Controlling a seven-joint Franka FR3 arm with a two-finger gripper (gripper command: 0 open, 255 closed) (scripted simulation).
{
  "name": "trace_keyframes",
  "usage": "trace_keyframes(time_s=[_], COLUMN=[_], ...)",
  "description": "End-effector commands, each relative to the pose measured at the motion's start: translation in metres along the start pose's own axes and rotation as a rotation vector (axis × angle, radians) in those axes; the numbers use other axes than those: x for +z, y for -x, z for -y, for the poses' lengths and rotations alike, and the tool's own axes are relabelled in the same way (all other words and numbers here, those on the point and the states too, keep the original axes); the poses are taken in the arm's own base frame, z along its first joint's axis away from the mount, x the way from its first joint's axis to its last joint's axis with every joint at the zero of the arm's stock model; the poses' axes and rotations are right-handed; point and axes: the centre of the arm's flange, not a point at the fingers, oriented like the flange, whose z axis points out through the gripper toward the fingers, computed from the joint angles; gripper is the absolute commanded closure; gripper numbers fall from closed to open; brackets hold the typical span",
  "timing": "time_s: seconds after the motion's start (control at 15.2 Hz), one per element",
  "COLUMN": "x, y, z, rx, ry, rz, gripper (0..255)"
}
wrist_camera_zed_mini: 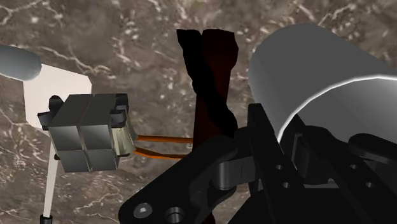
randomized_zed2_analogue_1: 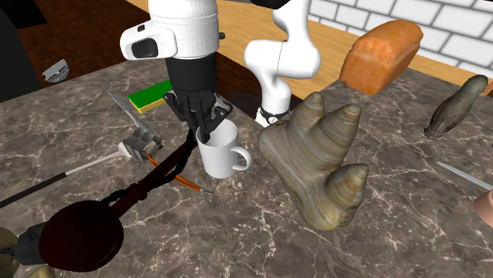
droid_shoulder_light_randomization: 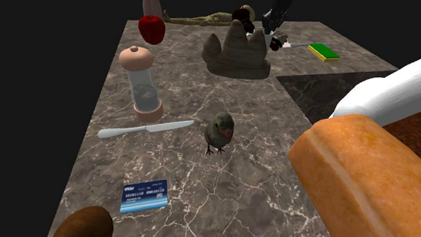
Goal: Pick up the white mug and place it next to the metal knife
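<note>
Status: white mug [randomized_zed2_analogue_1: 222,155] stands upright on the counter [randomized_zed2_analogue_1: 261,229], just beside the brown claw-shaped ornament [randomized_zed2_analogue_1: 320,158]. Gripper [randomized_zed2_analogue_1: 204,125] sits at the mug's rim, on the side away from the handle. I cannot tell whether the jaws have closed on the wall. Metal knife [droid_shoulder_light_randomization: 146,129] lies well apart, on the other side of the ornament, near the grinder [droid_shoulder_light_randomization: 142,80]. Judgement: approach done, mug not yet raised; lift, carry and set-down beside the knife remain.
</note>
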Motion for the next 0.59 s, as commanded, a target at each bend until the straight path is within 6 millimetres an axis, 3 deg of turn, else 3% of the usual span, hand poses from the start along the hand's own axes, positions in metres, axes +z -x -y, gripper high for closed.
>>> trace_keyframes(time_s=[0.0, 0.2, 0.53], x=[0.0, 0.0, -0.026], y=[0.0, 0.0, -0.003], z=[0.0, 0.0, 0.0], rx=[0.0, 0.0, 0.0], ry=[0.0, 0.0, 0.0], rz=[0.0, 0.0, 0.0], gripper=[255, 255, 255])
